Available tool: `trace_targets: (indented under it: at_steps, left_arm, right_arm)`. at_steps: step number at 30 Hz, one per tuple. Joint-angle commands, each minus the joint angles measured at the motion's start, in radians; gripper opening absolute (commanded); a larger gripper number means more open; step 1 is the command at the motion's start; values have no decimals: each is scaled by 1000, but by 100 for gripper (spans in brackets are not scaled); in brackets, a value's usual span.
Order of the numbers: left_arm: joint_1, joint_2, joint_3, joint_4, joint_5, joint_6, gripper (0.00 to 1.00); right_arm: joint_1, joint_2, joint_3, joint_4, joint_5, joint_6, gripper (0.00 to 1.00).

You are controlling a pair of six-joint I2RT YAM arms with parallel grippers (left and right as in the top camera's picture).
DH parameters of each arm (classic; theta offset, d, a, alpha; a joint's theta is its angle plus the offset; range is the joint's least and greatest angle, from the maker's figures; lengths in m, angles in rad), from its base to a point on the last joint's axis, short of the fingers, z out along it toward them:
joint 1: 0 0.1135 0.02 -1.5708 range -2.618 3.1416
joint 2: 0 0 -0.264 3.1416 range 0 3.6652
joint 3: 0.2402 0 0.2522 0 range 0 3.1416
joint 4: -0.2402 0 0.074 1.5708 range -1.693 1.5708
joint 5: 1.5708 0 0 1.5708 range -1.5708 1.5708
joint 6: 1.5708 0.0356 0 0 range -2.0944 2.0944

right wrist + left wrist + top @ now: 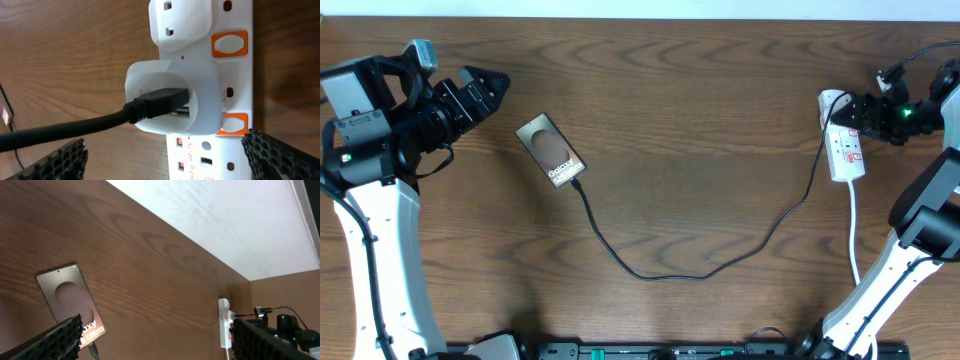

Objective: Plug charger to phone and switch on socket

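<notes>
The phone (552, 152) lies flat left of centre, silver-grey with white text; it also shows in the left wrist view (67, 302). The charger cable (650, 274) runs from the phone's lower end, where its plug tip (93, 350) meets the edge, across to the socket (846, 150). The socket is a white power strip with orange switches (230, 44); a white adapter (172, 95) with the black lead sits in it. My left gripper (492, 84) is open and empty, up and left of the phone. My right gripper (842, 112) is open, its fingers either side of the strip (170, 160).
A white lead (854, 235) runs from the strip toward the front edge by my right arm's base. A pale wall (225, 225) borders the table's far edge. Black robot cables (910, 60) hang near the right wrist.
</notes>
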State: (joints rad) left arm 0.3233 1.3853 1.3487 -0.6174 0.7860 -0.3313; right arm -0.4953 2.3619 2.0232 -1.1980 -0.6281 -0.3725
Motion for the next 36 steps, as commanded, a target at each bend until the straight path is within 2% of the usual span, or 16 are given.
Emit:
trace_targets:
  at_steps: [1, 18, 36]
  left_arm:
    - [0, 2, 3, 0, 2, 24, 92]
    - [0, 2, 3, 0, 2, 24, 93]
    - [0, 2, 3, 0, 2, 24, 93]
  right_arm:
    - [13, 8, 7, 7, -7, 21, 99]
    - [32, 8, -2, 29, -64, 80, 99]
    - [70, 8, -3, 46, -42, 126, 99]
